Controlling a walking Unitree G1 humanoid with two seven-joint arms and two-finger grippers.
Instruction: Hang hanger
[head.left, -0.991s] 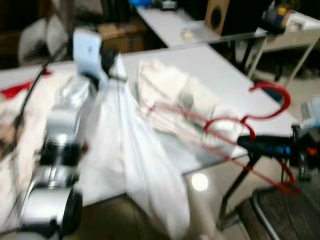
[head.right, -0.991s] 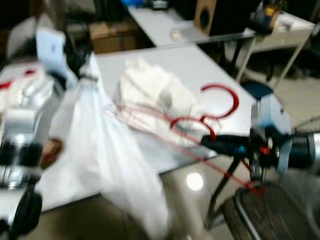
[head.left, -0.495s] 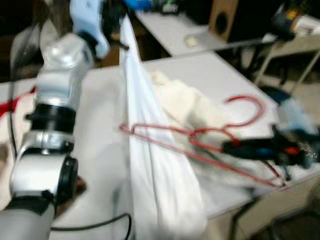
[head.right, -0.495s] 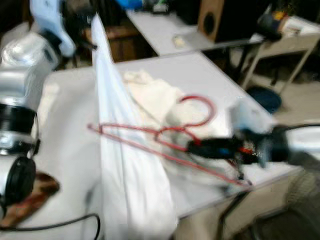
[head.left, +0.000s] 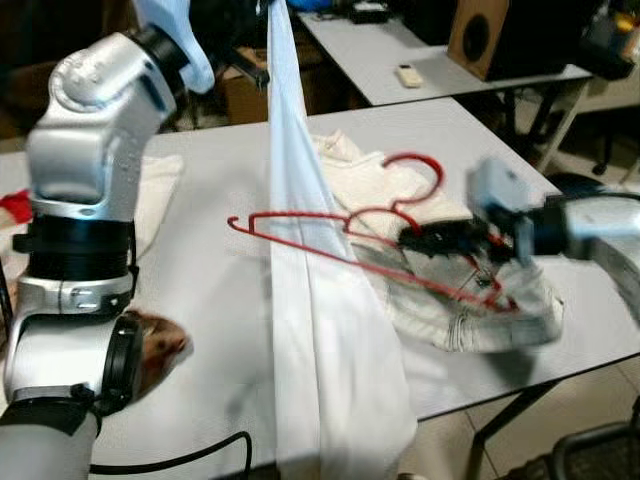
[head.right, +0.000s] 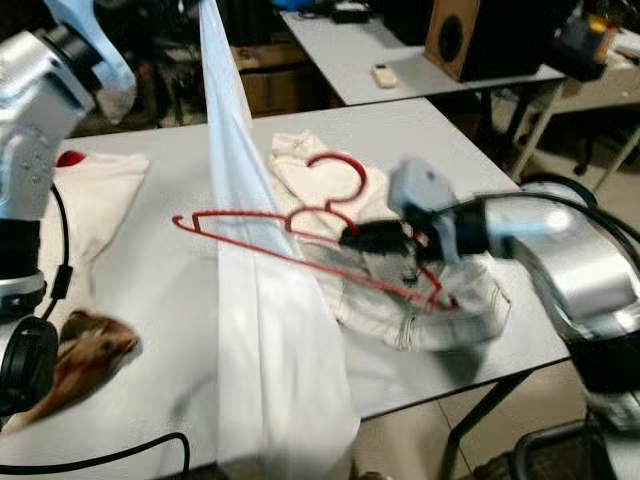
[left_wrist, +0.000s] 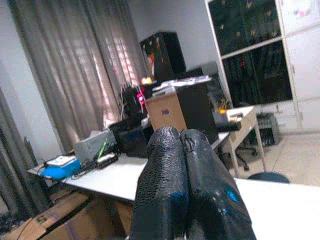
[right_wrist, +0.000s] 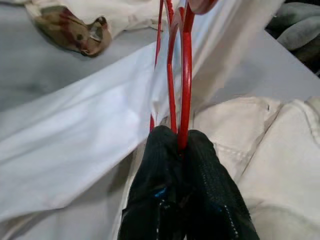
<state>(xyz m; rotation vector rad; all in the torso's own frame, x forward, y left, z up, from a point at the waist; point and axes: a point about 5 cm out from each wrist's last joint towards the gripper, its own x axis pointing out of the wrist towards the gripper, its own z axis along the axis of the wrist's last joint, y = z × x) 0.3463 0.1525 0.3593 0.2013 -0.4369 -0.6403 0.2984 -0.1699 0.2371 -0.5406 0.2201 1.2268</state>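
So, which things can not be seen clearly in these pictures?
- Left gripper: in the eye views the top edge cuts off where it holds the white cloth.
- Red hanger: the right gripper covers part of its bars.
- Right gripper: motion blur smears it in the eye views.
- Brown patterned item: too blurred to identify.

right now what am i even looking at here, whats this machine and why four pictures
It is a humanoid robot with two silver arms ending in black two-finger grippers. Two pictures come from cameras in its head, looking down at a grey table; the other two come from cameras on its wrists.

The left gripper, raised high, is shut on a white cloth that hangs down past the table edge. The right gripper is shut on a red hanger held against the cloth. Cream clothes lie on the table beneath.
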